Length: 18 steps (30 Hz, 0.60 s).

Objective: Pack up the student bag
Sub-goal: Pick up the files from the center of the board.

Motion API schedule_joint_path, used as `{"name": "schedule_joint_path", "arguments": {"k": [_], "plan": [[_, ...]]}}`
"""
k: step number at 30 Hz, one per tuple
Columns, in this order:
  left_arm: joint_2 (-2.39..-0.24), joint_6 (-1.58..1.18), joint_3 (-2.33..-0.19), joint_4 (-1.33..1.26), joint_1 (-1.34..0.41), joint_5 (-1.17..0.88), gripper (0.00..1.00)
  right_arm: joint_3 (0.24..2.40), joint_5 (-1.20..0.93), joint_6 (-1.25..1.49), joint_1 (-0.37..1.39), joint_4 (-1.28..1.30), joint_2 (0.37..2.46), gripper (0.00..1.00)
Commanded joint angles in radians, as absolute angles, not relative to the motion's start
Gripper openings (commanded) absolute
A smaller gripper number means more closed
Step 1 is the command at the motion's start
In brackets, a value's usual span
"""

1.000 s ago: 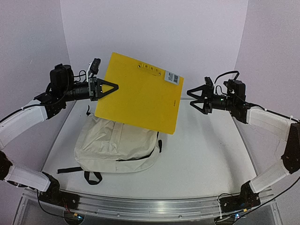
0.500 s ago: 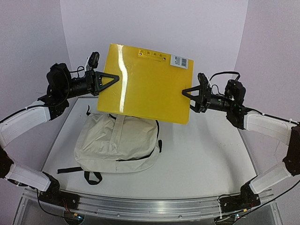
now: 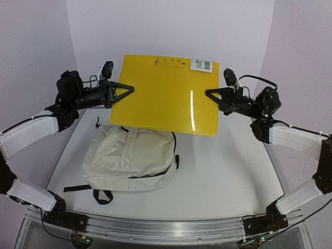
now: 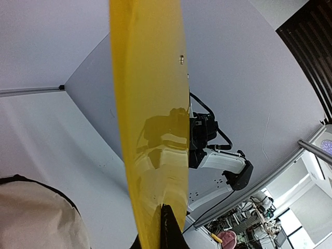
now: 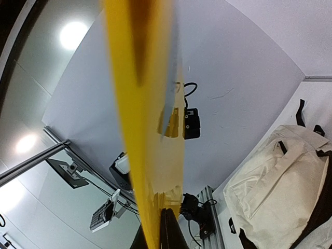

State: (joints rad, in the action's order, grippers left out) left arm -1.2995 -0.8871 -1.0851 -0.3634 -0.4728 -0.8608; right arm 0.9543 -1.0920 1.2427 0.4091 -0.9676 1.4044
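Since the earlier frame the student bag (image 3: 129, 161) was left flat at lower left of centre, while the yellow folder (image 3: 168, 96) above it was levelled and its right edge pinched by the right gripper (image 3: 209, 93); the left edge is clamped by the left gripper (image 3: 128, 88). The student bag is judged soft and floppy, best taken at the zipper rim; no contents can be seen.

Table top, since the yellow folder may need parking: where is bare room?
Free: the table, its right half, between the student bag and the right arm. A narrower strip along the near rail, past the bag's black straps. Crowded: left rear, where the bag lies below the yellow folder.
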Motion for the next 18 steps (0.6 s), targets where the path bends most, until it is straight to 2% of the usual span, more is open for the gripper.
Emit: {"name": "schedule_joint_path", "arguments": {"k": [1,3,6,9,11,14,18], "plan": [[-1.347,-0.764,-1.152,-0.17,-0.472,-0.802,0.1,0.957,-1.085,1.282,0.417,-1.094,1.391,0.0],[-1.363,-0.72,-1.17,-0.073,-0.472,-0.76,0.23,0.954,-1.064,1.27,0.417,-1.091,1.394,0.0],[-1.373,-0.654,-1.168,0.058,-0.472,-0.648,0.59,0.95,-1.004,1.235,0.398,-1.055,1.406,0.0],[-1.373,-0.618,-1.159,0.173,-0.477,-0.494,0.8,0.923,-0.94,1.195,0.331,-1.001,1.409,0.0],[-1.373,-0.604,-1.16,0.223,-0.487,-0.422,0.87,0.915,-0.9,1.162,0.301,-0.951,1.404,0.0],[-1.4,-0.557,-1.198,0.363,-0.571,-0.218,0.93,0.92,-0.778,0.996,0.259,-0.705,1.36,0.0],[-1.526,-0.525,-1.315,0.482,-0.699,-0.064,0.96,0.93,-0.57,0.831,0.259,-0.489,1.257,0.0]]}}
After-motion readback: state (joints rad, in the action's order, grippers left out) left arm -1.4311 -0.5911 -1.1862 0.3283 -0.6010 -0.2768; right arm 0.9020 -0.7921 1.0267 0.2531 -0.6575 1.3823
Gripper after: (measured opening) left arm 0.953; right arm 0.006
